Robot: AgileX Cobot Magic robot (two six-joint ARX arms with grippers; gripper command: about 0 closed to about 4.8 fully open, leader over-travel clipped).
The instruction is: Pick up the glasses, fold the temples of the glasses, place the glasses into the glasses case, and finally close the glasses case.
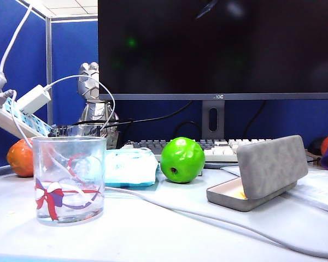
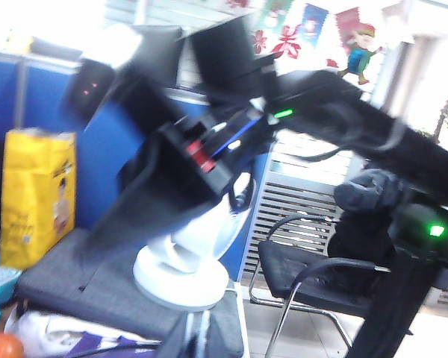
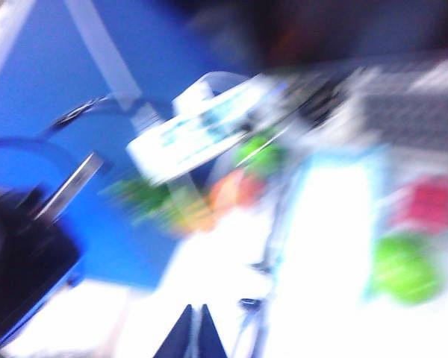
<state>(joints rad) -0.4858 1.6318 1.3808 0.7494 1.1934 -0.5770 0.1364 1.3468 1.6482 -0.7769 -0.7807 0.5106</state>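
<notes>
The glasses case (image 1: 270,166) stands open on the right of the white desk, grey lid tilted up over its beige-lined base. The glasses and their temples show in no view. Neither gripper appears in the exterior view. My left gripper (image 2: 198,339) shows only as dark, shut fingertips raised off the desk and facing out into the room. A thin dark line runs up to them; what it is I cannot tell. My right gripper (image 3: 196,332) is shut with nothing between its tips, over the white desk in a heavily blurred view.
A clear drinking glass (image 1: 69,180) with a ribbon print stands front left. Behind it are a tissue pack (image 1: 131,166), a green apple (image 1: 182,159), a keyboard (image 1: 218,148) and a monitor. A white cable (image 1: 208,215) crosses the desk. A black robot arm (image 2: 209,149) fills the left wrist view.
</notes>
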